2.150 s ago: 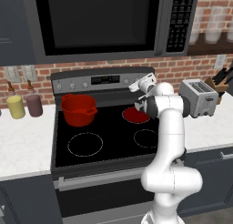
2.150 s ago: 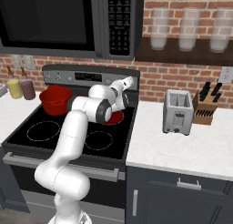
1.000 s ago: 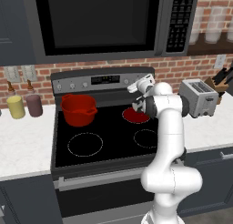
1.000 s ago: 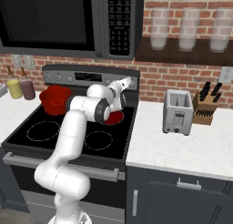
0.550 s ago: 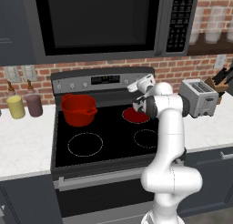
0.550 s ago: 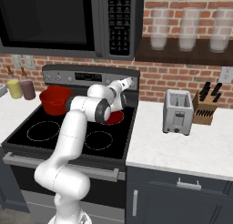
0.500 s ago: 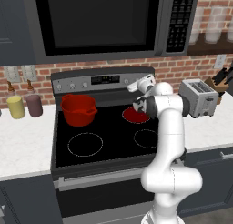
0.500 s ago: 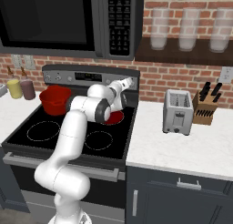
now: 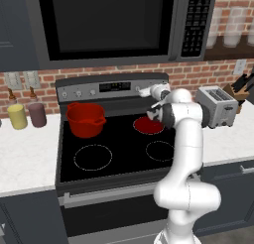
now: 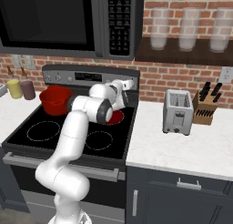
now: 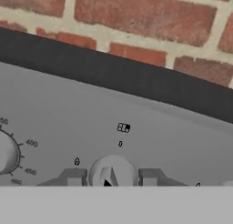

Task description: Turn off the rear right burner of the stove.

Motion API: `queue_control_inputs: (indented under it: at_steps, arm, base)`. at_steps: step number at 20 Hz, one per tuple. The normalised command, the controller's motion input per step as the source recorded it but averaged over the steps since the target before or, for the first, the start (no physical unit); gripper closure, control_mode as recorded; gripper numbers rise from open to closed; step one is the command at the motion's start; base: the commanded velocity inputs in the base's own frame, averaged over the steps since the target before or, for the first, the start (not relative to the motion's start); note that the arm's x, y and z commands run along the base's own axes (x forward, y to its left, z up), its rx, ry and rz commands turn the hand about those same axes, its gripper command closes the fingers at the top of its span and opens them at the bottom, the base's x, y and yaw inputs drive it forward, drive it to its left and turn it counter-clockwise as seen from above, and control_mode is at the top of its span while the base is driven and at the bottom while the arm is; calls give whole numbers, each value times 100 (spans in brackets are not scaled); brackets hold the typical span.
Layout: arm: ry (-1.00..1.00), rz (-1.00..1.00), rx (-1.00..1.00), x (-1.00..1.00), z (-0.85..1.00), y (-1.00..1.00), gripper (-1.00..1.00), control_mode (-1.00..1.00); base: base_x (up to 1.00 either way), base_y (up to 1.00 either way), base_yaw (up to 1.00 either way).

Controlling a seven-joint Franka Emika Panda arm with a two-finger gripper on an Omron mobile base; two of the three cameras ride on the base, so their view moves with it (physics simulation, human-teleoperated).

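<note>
The rear right burner (image 9: pixel 148 125) glowed red on the stove (image 9: pixel 67 153). The gripper (image 11: pixel 111 178) straddled a back-panel knob (image 11: pixel 112 173), fingers spread, not clamped. A loose squeeze risked slipping, leaving the burner lit.

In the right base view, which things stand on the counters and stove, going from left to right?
Yellow bottle → purple bottle → red pot → rear right burner, glowing red → toaster → knife block.
</note>
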Motion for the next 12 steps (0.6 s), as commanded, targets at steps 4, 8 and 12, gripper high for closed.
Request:
queue_control_inputs:
  at_steps: [4, 8, 12]
  arm:
    - [6, -10, 33, 13, 0, -23, 100, -100]
    - [4, -11, 34, 12, 0, -24, 100, -100]
    - [1, -15, 33, 15, 0, -18, 100, -100]
  base:
    - [0, 0, 0]
    - [0, 0, 0]
    - [0, 0, 0]
